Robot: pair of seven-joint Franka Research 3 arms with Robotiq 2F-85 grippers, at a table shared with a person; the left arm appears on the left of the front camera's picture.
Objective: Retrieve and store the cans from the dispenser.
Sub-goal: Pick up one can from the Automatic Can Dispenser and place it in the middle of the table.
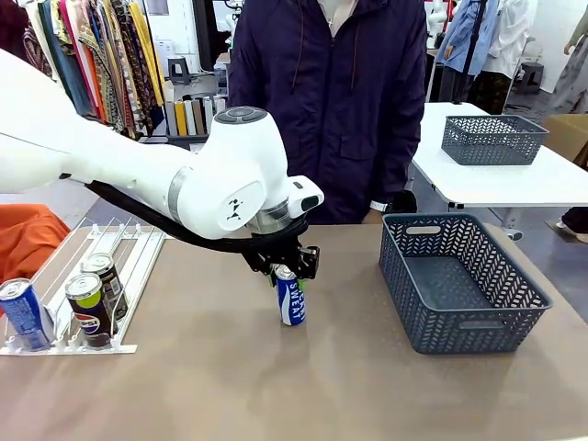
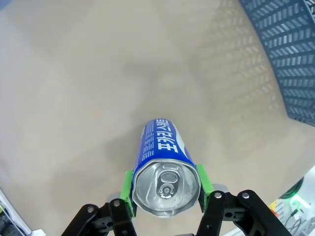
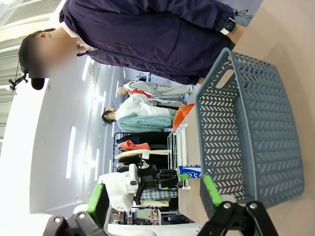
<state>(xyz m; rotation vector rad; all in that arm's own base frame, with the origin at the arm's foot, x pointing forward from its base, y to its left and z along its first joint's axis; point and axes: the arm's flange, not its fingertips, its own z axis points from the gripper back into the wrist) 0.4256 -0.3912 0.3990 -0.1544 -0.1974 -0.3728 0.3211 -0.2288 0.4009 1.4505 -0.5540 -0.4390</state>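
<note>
A blue can (image 1: 290, 301) is pinched near its top between the green pads of the left claw (image 1: 287, 268). It is held upright near the middle of the counter (image 1: 230, 386), between the dispenser (image 1: 138, 253) at the left and the dark mesh basket (image 1: 404, 285) at the right. Whether its base touches the counter cannot be told. Three more cans (image 1: 89, 308) lie at the dispenser's near end, against the front stop. The right claw (image 3: 153, 195) is spread, with nothing between its pads, and is pointed toward the basket.

The step in hand is judged to be the setting down of the can on the counter. The can should be set down where it is. It should be kept upright so that it is not twisted out of the pads. It should be released only when standing on the counter, so that a drop or a roll is avoided.
</note>
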